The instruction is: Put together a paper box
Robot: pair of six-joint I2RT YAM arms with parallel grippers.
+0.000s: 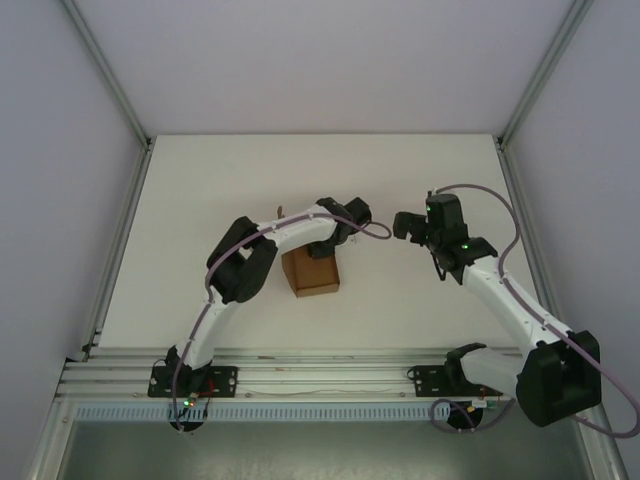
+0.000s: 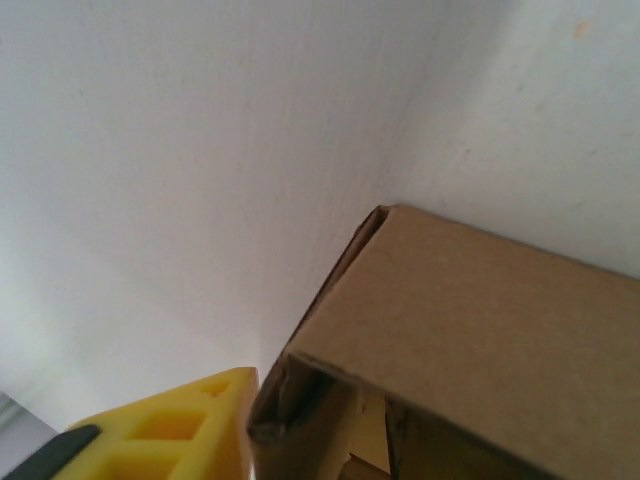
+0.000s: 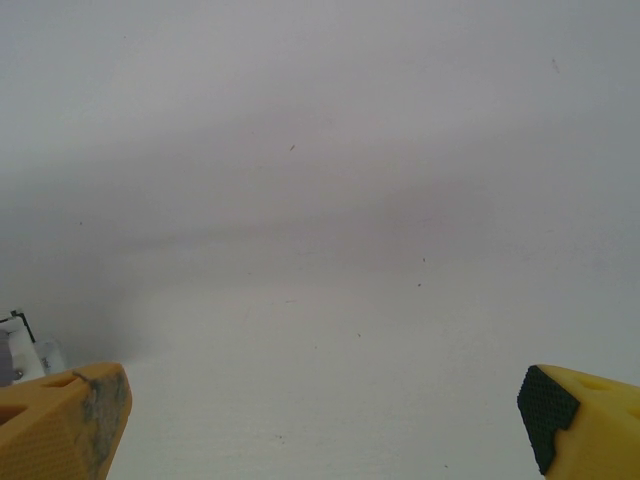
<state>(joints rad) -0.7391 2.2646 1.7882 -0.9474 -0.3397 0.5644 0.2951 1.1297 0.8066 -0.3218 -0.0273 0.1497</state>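
Brown box (image 1: pixel 311 272) sits on the worktop (image 1: pixel 400 180). The left gripper (image 1: pixel 335 238) is at its far edge, likely pressing it shut, with its fingers partly open, though I cannot tell whether they are moving. The right gripper (image 3: pixel 320 410) gapes empty, well right of it.

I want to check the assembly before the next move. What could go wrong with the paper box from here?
The paper box shows a dark gap at one corner; a flap may spring open. A finger of the left gripper sits close beside that corner; a sideways move could shove the box. The right gripper stands open, apart from the box, so it steadies nothing.
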